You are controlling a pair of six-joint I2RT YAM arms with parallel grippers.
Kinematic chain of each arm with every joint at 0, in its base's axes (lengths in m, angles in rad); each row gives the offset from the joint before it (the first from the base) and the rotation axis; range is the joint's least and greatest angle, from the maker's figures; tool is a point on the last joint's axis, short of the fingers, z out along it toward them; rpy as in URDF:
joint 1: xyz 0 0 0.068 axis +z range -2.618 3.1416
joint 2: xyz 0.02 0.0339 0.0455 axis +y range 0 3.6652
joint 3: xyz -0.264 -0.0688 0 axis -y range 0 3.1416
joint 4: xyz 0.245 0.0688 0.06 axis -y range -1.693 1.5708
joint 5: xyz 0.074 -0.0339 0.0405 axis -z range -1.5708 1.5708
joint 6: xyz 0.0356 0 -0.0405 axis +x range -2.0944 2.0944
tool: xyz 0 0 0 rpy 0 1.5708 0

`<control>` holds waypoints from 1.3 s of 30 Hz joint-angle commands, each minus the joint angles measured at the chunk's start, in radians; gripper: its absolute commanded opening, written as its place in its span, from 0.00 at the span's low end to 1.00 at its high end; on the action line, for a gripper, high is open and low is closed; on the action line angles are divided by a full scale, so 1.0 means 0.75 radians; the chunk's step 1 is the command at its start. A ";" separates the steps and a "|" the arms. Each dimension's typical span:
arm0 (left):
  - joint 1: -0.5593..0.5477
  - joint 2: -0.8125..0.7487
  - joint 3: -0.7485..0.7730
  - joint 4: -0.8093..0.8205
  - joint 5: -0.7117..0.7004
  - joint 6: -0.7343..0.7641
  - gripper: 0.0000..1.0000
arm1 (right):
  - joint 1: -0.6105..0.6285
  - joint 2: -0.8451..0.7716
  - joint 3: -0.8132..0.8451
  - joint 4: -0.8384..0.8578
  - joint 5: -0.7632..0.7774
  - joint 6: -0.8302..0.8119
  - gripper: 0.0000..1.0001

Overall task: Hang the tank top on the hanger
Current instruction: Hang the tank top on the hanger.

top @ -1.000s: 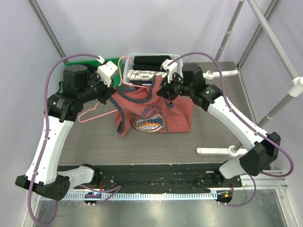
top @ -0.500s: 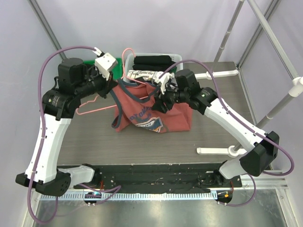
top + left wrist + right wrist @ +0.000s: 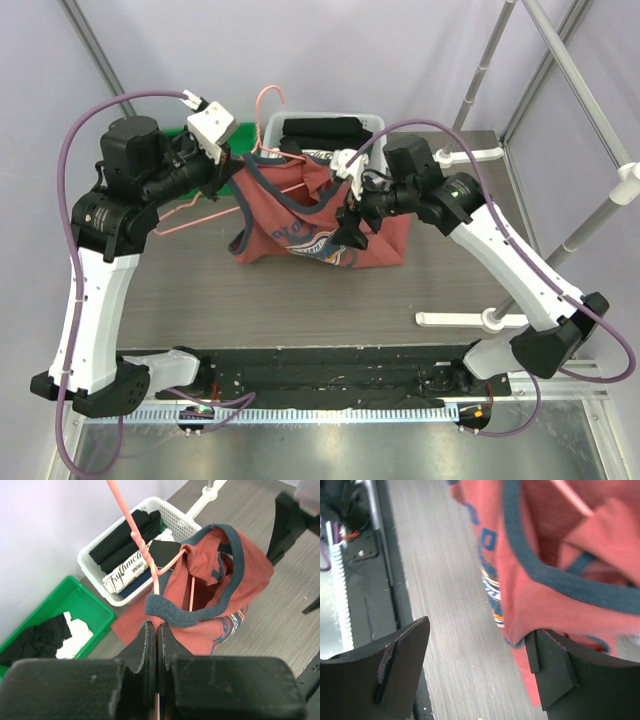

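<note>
holding the hanger (image 3: 136,532) aloft in the left gripper (image 3: 154,630), pinching the jaws fully together on the pink wire below the hook. carrying the tank top (image 3: 290,205) partly on that wire, above the table (image 3: 300,300) and just in front of the basket (image 3: 95,565). looping one navy-trimmed strap over the wire close to the left fingers, letting the other shoulder sag loose, trailing the hem down toward the table. waiting just beside the cloth with the right gripper (image 3: 477,635), spreading its jaws wide and gripping nothing, hovering one finger right by the shirt's trimmed edge.

judging the step in hand as getting the second shoulder over the hanger's free end. doing it well likely meaning:
- taking the loose strap by its navy trim rather than by the body cloth
- pinching a single layer only
- lifting up and outward past the wire's tip before lowering over it
- steadying the hanger level with the left, guarding against shedding the seated strap
- avoiding any downward tug, risking bending the thin wire or dragging the whole shirt off
</note>
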State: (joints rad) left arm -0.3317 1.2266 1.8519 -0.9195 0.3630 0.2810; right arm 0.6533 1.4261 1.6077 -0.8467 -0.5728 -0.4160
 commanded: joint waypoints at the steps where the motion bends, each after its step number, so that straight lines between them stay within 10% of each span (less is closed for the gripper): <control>1: 0.000 -0.018 0.081 0.044 0.042 0.030 0.00 | -0.118 -0.091 0.094 0.112 0.095 0.125 0.83; 11: 0.000 -0.012 0.145 0.032 0.044 0.061 0.00 | -0.225 0.019 0.291 -0.387 -0.298 -0.161 0.83; 19: 0.000 0.003 0.227 -0.001 0.109 0.057 0.00 | -0.261 -0.092 0.008 0.280 0.250 0.258 0.76; 39: -0.002 -0.022 0.202 -0.036 0.187 0.051 0.00 | -0.337 0.236 0.350 0.395 0.011 0.424 0.62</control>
State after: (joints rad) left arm -0.3317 1.2343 1.9907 -0.9905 0.4744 0.3214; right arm 0.4034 1.5799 1.8275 -0.5529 -0.5201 -0.1001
